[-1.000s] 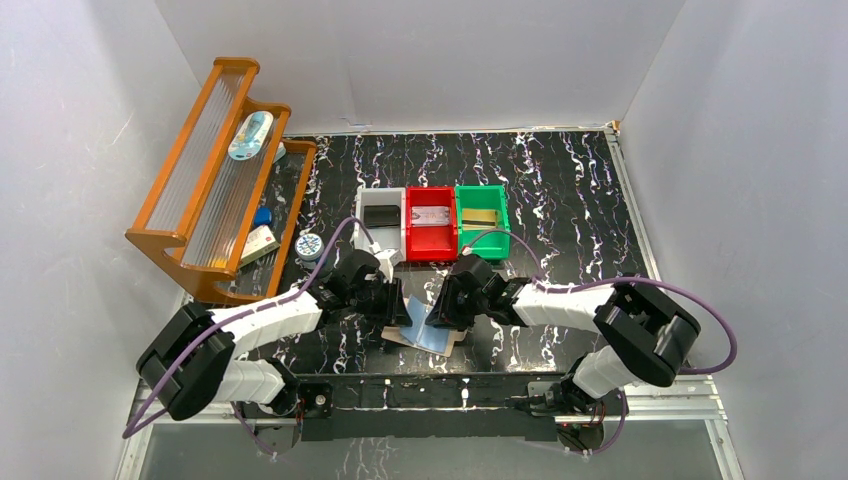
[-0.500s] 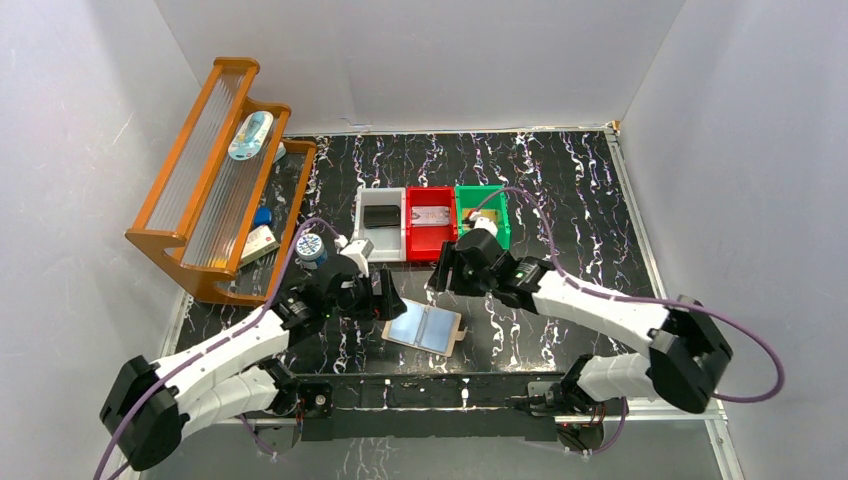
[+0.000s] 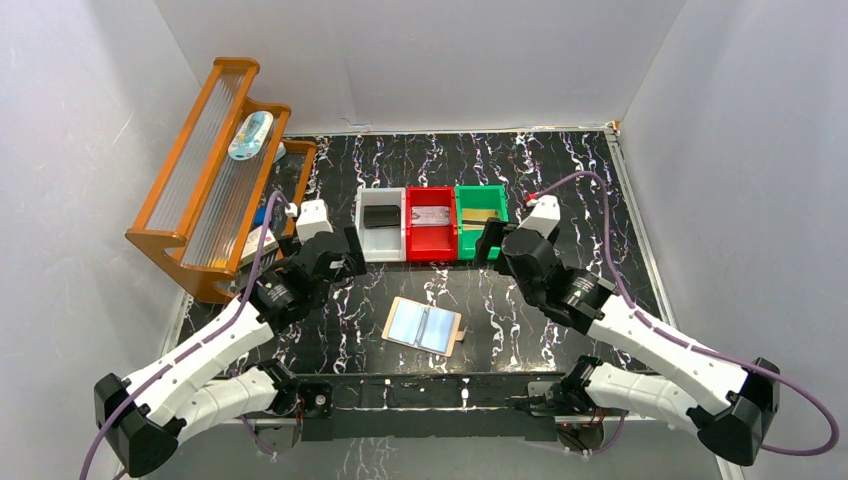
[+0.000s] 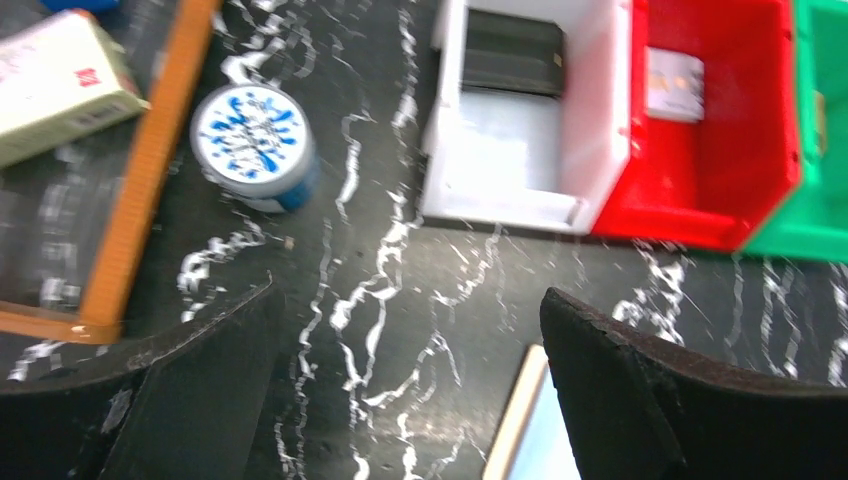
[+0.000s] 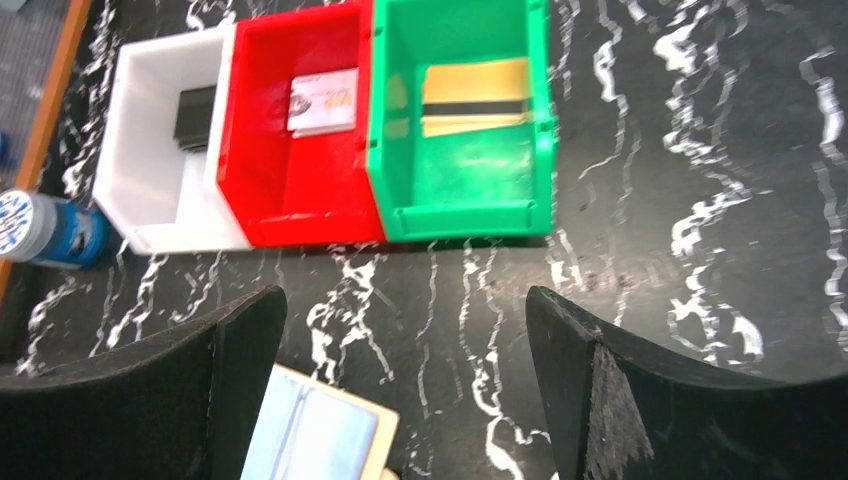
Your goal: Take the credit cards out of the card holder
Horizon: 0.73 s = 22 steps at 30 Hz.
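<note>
The card holder lies flat and open on the black marbled table, tan rim up and pale blue pockets showing; no card shows in it. Its corner shows beside my left finger and its edge low in the right wrist view. Credit cards lie in the bins: a black one, a pale one and a gold one. My left gripper hovers open and empty behind the holder's left. Behind its right, my right gripper is also open and empty.
White, red and green bins stand in a row behind the holder. A wooden rack with small items fills the left side. A blue-white round tin and a box sit by the rack.
Both grippers have let go of the card holder, opened wide and pulled up and back toward the bins. The holder still lies on the table.
</note>
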Tool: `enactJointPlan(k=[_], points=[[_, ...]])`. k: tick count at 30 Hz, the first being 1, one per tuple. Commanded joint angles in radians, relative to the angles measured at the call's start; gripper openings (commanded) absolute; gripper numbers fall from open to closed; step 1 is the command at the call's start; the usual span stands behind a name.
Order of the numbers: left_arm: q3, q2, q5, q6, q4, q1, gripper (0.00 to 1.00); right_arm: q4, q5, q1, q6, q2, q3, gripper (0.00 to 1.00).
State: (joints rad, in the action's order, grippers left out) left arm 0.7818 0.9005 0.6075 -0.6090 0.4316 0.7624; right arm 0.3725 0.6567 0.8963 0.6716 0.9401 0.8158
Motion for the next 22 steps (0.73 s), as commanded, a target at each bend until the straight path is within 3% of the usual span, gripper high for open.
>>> enactJointPlan(k=[1,5,11,22], points=[[0.094,0.038,0.250,0.014,0.142,0.005,0.98,-0.008,0.172,-0.011,-0.112,-0.032,0.041,0.99],[0.137,0.042,0.274,0.040,0.178,0.005,0.98,0.013,0.184,-0.056,-0.150,0.004,0.079,0.98],[0.174,-0.003,0.303,0.037,0.179,0.005,0.98,0.018,-0.070,-0.245,-0.165,0.073,0.130,0.98],[0.183,-0.041,0.360,0.033,0.168,0.005,0.98,-0.046,-0.180,-0.252,-0.188,0.071,0.109,0.98]])
